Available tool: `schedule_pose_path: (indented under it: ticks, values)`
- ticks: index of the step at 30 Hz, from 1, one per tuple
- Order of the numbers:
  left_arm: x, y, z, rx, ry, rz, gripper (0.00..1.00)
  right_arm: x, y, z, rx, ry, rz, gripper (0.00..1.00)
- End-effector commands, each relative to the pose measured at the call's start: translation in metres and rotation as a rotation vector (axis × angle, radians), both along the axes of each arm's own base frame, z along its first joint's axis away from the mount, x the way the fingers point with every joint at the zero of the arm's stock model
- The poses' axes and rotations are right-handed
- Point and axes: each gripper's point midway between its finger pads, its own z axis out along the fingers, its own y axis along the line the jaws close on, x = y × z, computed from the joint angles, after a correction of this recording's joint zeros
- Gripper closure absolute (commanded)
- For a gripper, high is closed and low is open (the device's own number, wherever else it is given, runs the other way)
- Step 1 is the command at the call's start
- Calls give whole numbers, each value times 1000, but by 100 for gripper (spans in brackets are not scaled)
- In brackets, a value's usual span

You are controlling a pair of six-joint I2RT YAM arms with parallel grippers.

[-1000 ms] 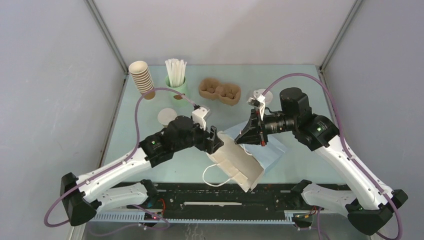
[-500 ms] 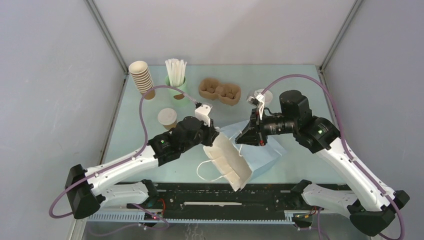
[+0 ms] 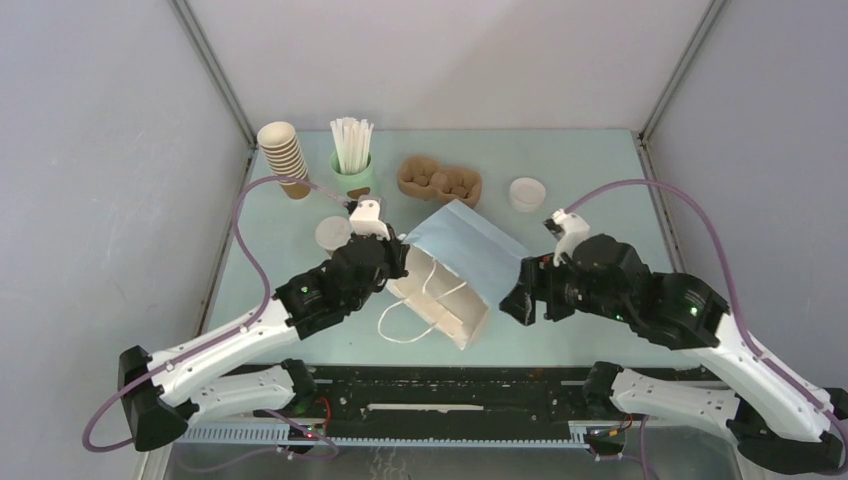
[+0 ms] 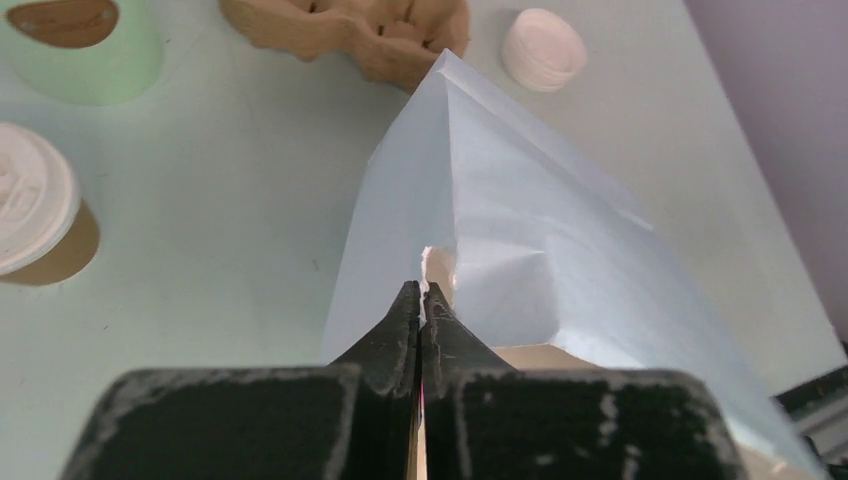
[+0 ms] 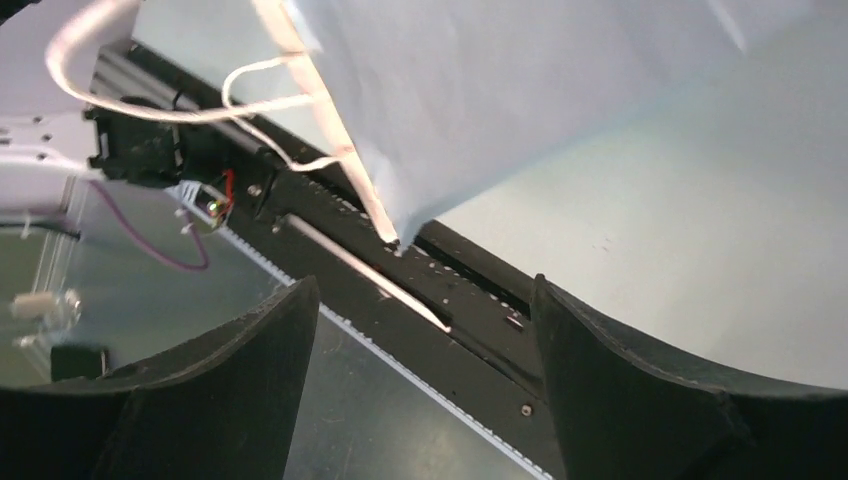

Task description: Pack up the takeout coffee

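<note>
Pale-green tabletop point(image 3: 600, 200): lidded brown paper coffee cup point(image 3: 333, 234) stands left of pale-blue paper bag point(image 3: 470, 255), not yet packed. Bag rim pinched tight by left gripper point(image 4: 421, 300); right gripper point(image 5: 425, 290) gaping, empty. Packing all ahead.

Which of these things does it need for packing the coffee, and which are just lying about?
For the job: lidded coffee cup, blue paper bag in the left gripper, probably the pulp carrier.
Lying about: stacked lidless cups, straws cup, spare lids.
</note>
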Motion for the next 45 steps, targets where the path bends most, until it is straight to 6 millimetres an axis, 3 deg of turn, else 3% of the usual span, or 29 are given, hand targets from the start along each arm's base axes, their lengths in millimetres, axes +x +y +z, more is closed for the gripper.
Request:
schedule_pose_path:
  ticks: [1, 7, 12, 17, 22, 27, 31, 33, 35, 41, 45]
  values:
    - [8, 12, -7, -4, 31, 122, 100, 8, -43, -15, -93, -18, -245, 13]
    - [6, 8, -17, -13, 80, 131, 100, 19, -23, -36, -99, -79, -316, 14]
    - [3, 13, -19, -27, 90, 142, 100, 39, 5, -31, -100, -152, -389, 19]
    - [-1, 15, -18, -45, 95, 138, 100, 46, 6, -39, -127, -163, -515, 26]
    - [-3, 16, -18, -60, 104, 143, 100, 54, -5, -50, -224, -215, -608, 45]
    - [-3, 15, -19, -65, 110, 143, 100, 54, -5, -60, -291, -235, -637, 47]
    - [-3, 12, -18, -75, 116, 135, 99, 58, -8, -62, -328, -280, -657, 63]
    - [-5, 9, -17, -80, 122, 117, 93, 61, -10, -59, -341, -312, -659, 81]
    - [-8, 6, -15, -81, 124, 86, 79, 66, -14, -53, -358, -356, -664, 98]
    - [-29, 26, -2, -60, 109, 22, 36, 72, -19, -42, -371, -422, -655, 100]
    - [-44, 63, 0, -10, 144, 47, 22, 74, -13, -48, -367, -424, -612, 100]
